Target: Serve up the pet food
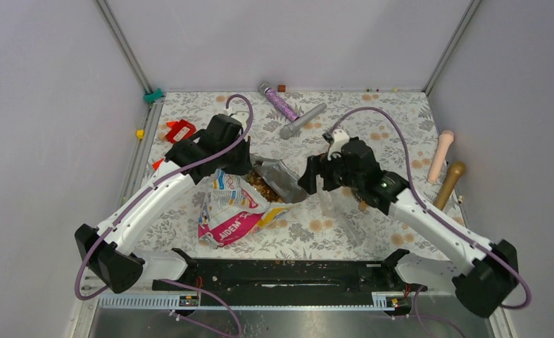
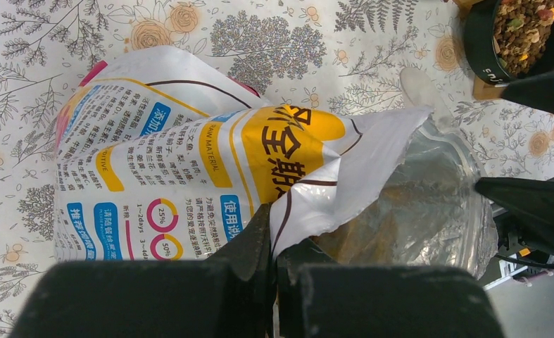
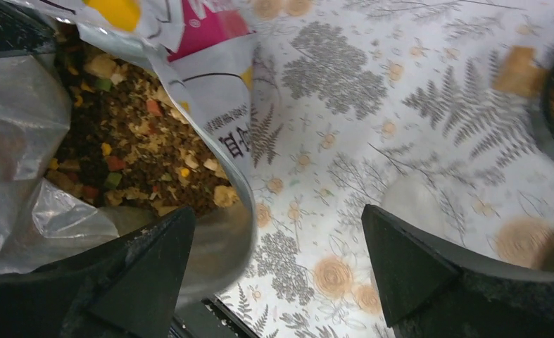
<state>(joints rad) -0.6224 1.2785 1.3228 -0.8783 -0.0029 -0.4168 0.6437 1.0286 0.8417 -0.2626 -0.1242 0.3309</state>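
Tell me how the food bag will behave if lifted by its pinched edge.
Probably floppy: the bag is crumpled thin film and would sag below the left gripper. Its mouth gapes over loose pet food, so tilting likely spills it.

On the mat (image 1: pixel 316 232), left of centre, a bag (image 1: pixel 228 215) with its mouth turned right and pet food (image 3: pixel 140 155) inside. Right of that mouth, a bowl (image 2: pixel 479 49) holding more. Behind, two tubes (image 1: pixel 303 121) touching; far right, two sticks (image 1: pixel 441 155).
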